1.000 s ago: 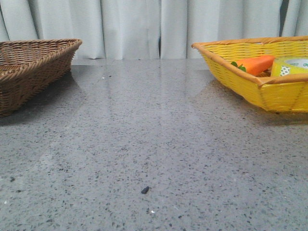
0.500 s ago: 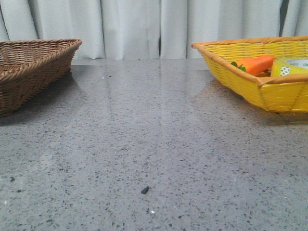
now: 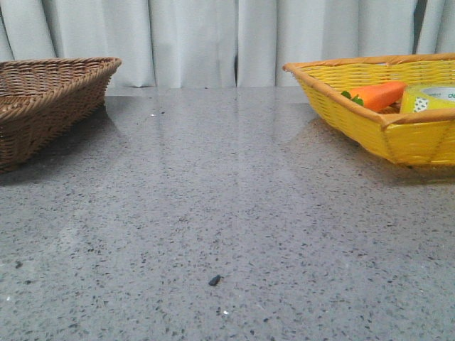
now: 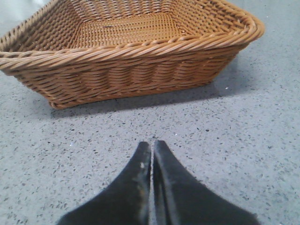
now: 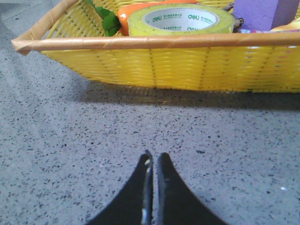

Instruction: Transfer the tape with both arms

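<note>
Nothing has changed over the last second: both end effectors, left (image 4: 151, 154) and right (image 5: 153, 161), rest pinched together above the bench (image 3: 227, 213), tape (image 5: 180, 19) untouched ahead of the right one inside the yellow basket (image 5: 154, 61).

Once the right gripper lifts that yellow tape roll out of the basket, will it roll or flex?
The tape lies flat, hole up, so it probably won't roll unless tipped on edge. Its thick wound wall looks stiff. The carrot toy touching it may shift.

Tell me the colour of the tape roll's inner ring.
Whitish with green printed lettering, on the yellow tape; clearest in the right wrist view.
</note>
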Motion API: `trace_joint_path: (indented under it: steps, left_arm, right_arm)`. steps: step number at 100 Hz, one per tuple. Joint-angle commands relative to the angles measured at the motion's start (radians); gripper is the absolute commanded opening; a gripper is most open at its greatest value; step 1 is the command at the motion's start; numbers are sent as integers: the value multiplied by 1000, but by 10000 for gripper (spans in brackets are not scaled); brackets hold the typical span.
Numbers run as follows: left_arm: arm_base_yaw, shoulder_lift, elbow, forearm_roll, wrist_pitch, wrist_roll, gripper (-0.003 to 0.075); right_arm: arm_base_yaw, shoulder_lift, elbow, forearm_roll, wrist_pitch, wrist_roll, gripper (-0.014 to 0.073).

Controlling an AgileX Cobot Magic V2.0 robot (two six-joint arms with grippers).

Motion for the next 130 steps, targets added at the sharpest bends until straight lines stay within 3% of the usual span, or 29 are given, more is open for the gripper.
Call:
trace_joint_path:
  steps: [1,19,29,36,48,60,76,83,89,100,107,117,122,130]
  left_arm:
    - [4,-28,8,-4,-59,-8,-21]
    - [4,-28,8,-4,-91,-8,-21]
    - [4,-28,8,-39,-155,-8,-21]
    - [4,-28,8,-178,-207,-8,-21]
    - [4,-28,8,-544,-244,-8,-21]
    - [4,-28,8,-692,-271,-8,-21]
    - [4,-28,-1,-849,-356,-10,-21]
    - [4,-28,-40,-820,-387,4,-20]
    - [4,-15,-103,-687,-377,71,-20]
    - [4,56,-244,-425,-283,120,-20]
    - [4,135,-332,-374,-214,120,-6]
    - [4,271,-447,-369,-96,127,125]
    - [4,341,-496,-369,-43,127,230]
    - [4,442,-564,-368,25,127,324]
  right_arm:
    - [0,-20,21,-14,-32,-4,-67]
    - [0,-20,21,-11,-168,-4,-67]
    - [0,-20,21,62,-262,-4,-67]
    - [0,-20,21,206,-345,-4,-67]
    - [0,-20,21,465,-451,-4,-67]
    - [0,-20,21,581,-513,-4,-67]
    - [2,-20,-8,640,-535,-4,-67]
    - [2,-15,-59,636,-509,-4,-66]
    - [2,9,-119,612,-499,-24,-64]
    - [2,119,-258,523,-441,-103,-63]
    - [2,234,-379,440,-341,-122,-62]
    - [2,433,-593,329,-132,-122,-1]
    - [2,538,-700,308,-9,-122,75]
    - [2,698,-865,301,174,-122,242]
